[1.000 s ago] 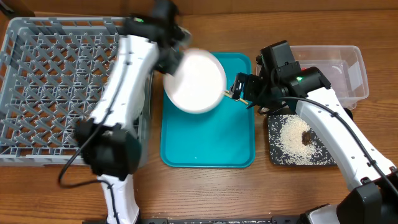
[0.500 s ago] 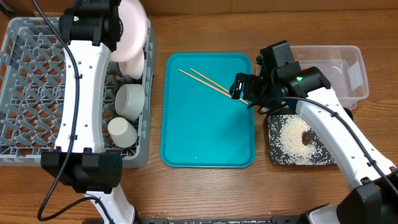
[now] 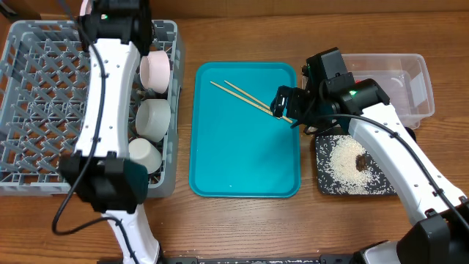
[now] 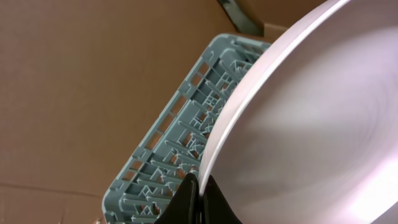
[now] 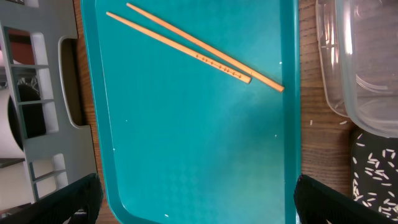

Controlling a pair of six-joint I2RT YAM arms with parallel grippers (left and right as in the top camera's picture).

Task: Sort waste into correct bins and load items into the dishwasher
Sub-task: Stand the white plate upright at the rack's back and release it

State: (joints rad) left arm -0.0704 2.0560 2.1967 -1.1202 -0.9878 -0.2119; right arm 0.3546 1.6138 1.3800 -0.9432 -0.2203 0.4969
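1. The right pincer (image 3: 284, 103) hovers released over the chopsticks (image 3: 242, 95); leave it idle.
2. The left pincer (image 4: 198, 196) grasps the plate (image 4: 311, 124) by its rim, at the far edge of the rack (image 4: 180, 143).
3. Lower the plate upright between the lattice ribs, then release.

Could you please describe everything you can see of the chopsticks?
The chopsticks are two thin, straight, pale wooden sticks; one bears small dark marks near its tip. They lie flat and nearly parallel, slightly staggered, slanting across the far part of the teal tray, one end of each close to its right rim. Only the tray touches them; the open right gripper hangs above.
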